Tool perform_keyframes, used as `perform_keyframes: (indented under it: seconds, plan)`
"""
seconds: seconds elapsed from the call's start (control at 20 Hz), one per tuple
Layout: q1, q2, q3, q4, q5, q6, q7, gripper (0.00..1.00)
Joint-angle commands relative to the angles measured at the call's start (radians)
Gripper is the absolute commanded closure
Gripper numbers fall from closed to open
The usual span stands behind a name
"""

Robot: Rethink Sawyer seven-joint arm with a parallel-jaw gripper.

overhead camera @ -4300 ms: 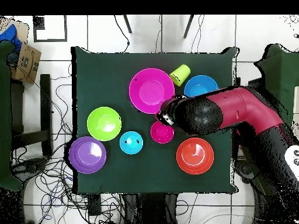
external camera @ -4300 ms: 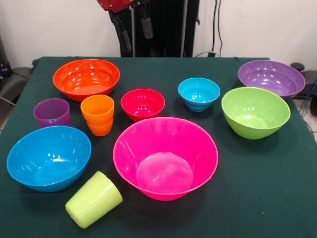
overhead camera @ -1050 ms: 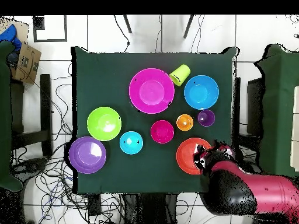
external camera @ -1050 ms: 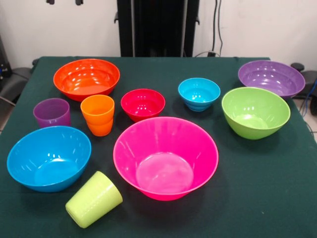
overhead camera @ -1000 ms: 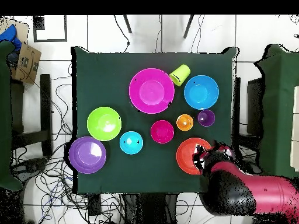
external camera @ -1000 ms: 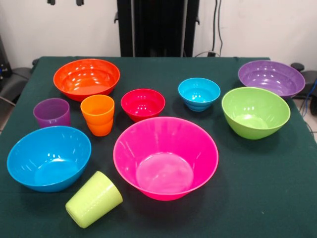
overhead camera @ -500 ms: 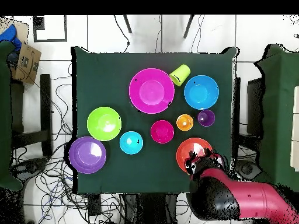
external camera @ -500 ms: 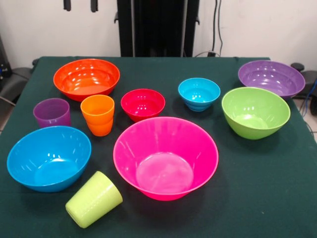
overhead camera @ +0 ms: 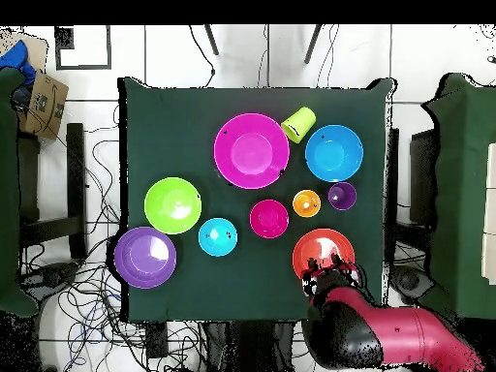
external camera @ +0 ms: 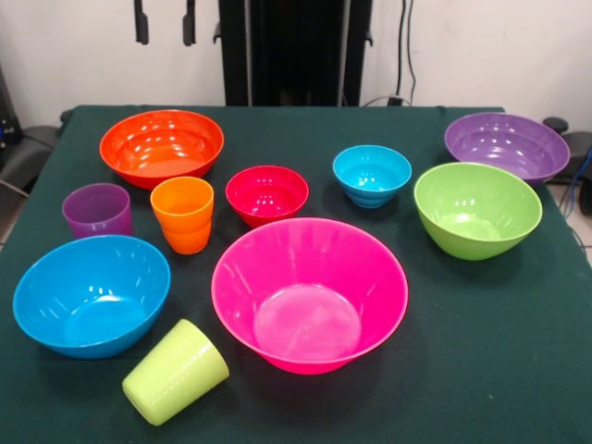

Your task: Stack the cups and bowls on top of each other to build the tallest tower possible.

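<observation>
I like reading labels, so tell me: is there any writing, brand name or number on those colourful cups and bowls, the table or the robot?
No readable text in either view.
The bowls, such as the pink bowl, and the cups, such as the orange cup, are plain plastic with no print showing.
The green tablecloth carries no marks.
The gripper shows no label.

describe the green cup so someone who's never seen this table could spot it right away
Start at the big pink bowl near the front edge of the green table in the front view. Just to its left, in front of the large blue bowl, is the lime green cup. It is the only cup lying tipped over; the orange and purple ones stand upright.
</observation>
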Motion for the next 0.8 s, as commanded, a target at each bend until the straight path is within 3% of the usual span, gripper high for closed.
perform_keyframes:
  seconds: [0.05, 0.15, 0.8]
  plan:
    - [0.087, 0.124, -0.153, -0.013, -0.108, -0.061, 0.153, 0.0]
    - [0.074, 0.154, -0.138, -0.021, -0.107, -0.111, 0.128, 0.0]
    - [0.114, 0.33, -0.219, -0.114, -0.124, -0.185, 0.095, 0.0]
